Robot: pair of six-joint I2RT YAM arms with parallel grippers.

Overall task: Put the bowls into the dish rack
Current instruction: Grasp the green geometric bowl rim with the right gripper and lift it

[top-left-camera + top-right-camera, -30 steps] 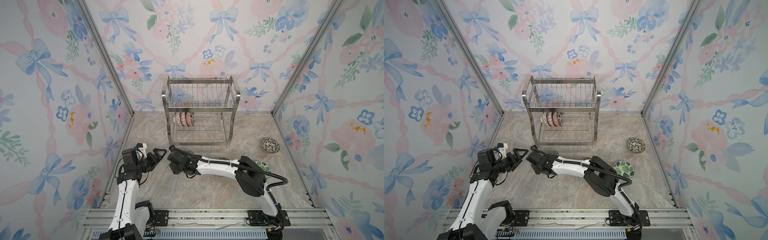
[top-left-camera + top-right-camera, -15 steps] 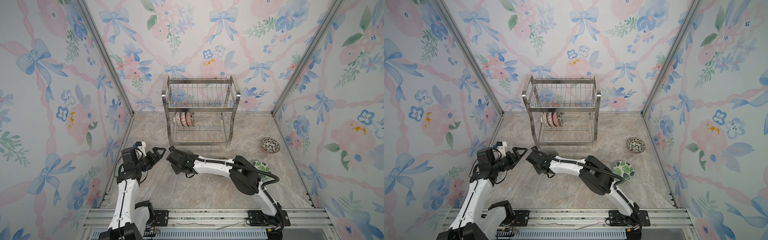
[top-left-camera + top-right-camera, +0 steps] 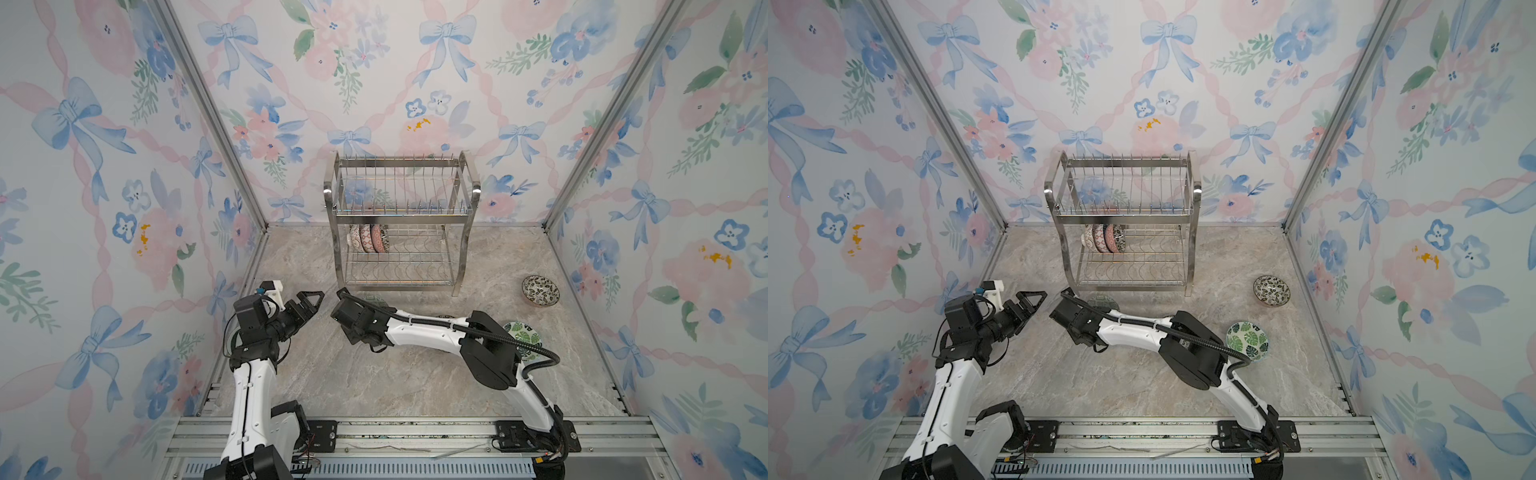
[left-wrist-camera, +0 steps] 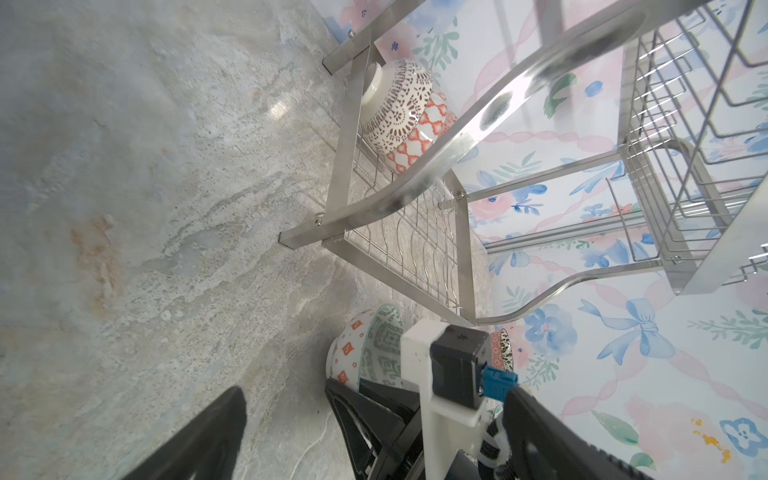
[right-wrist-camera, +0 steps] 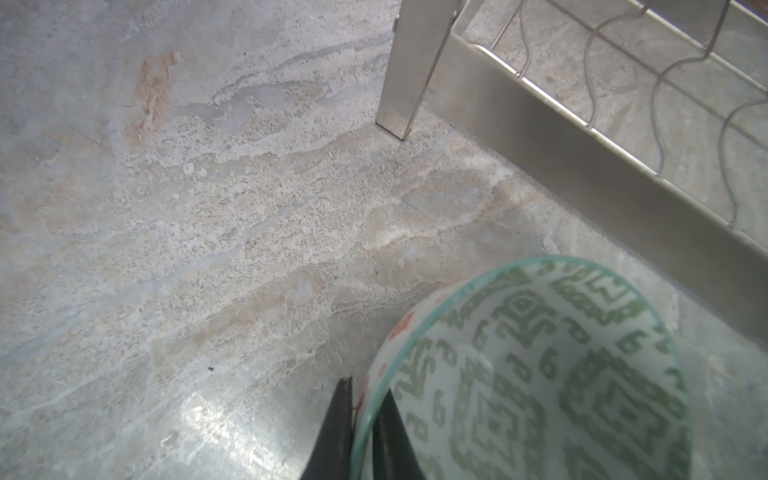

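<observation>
The steel dish rack [image 3: 401, 216] [image 3: 1125, 216] stands at the back. A row of bowls [image 3: 368, 239] [image 3: 1104, 239] stands on edge at the left of its lower tier. My right gripper [image 5: 368, 388] is shut on the rim of a pale green patterned bowl [image 5: 540, 374] [image 4: 382, 345], one finger inside and one outside. That bowl lies just in front of the rack's front left leg [image 5: 409, 83], and in both top views the wrist mostly hides it [image 3: 376, 298]. My left gripper [image 3: 309, 301] [image 3: 1032, 301] hangs open and empty to the left of it.
A black-and-white leafy bowl [image 3: 540, 290] [image 3: 1271, 290] sits on the stone floor at the right. A green leaf bowl [image 3: 523, 332] [image 3: 1248, 340] lies nearer, partly behind my right elbow. Flowered walls close in the left, back and right sides.
My right gripper has closed onto the pale green bowl's rim. The left arm has hardly moved and stays open.
</observation>
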